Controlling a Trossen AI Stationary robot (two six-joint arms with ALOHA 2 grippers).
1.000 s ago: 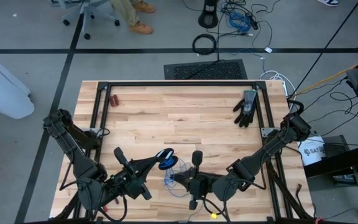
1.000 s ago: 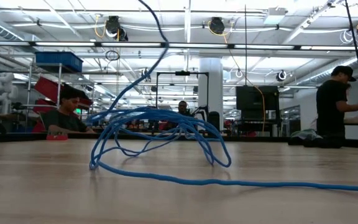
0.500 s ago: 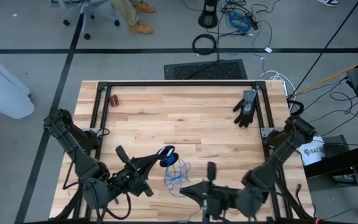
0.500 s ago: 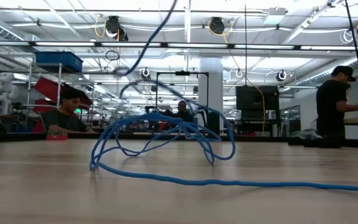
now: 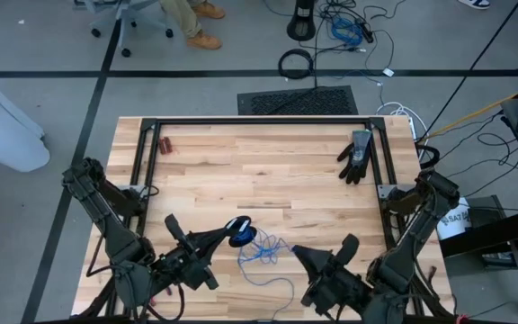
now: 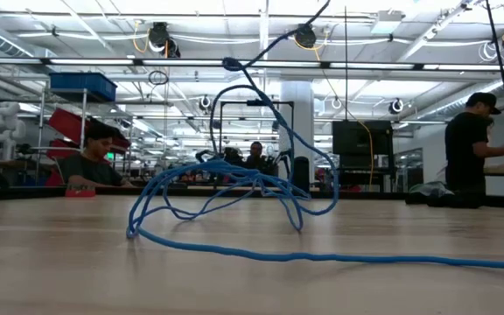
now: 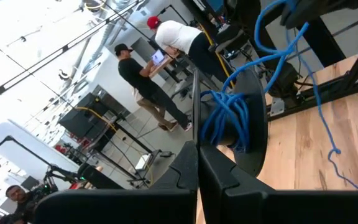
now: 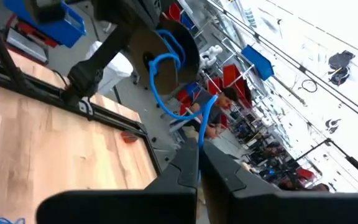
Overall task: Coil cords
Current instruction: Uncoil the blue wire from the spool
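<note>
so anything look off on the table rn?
The blue cable isn't a neat coil: part is wound at the left claw, the rest sprawls in loose tangled loops on the table, a tail trailing toward the right claw. A black glove lies at the far right.

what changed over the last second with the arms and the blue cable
The right gripper swung from the middle of the near edge out toward the right near corner, drawing the blue cable with it; seen from the low view, a strand now loops higher above the pile. The left gripper stayed shut on the wound end. The black glove and the small red item did not move.
</note>
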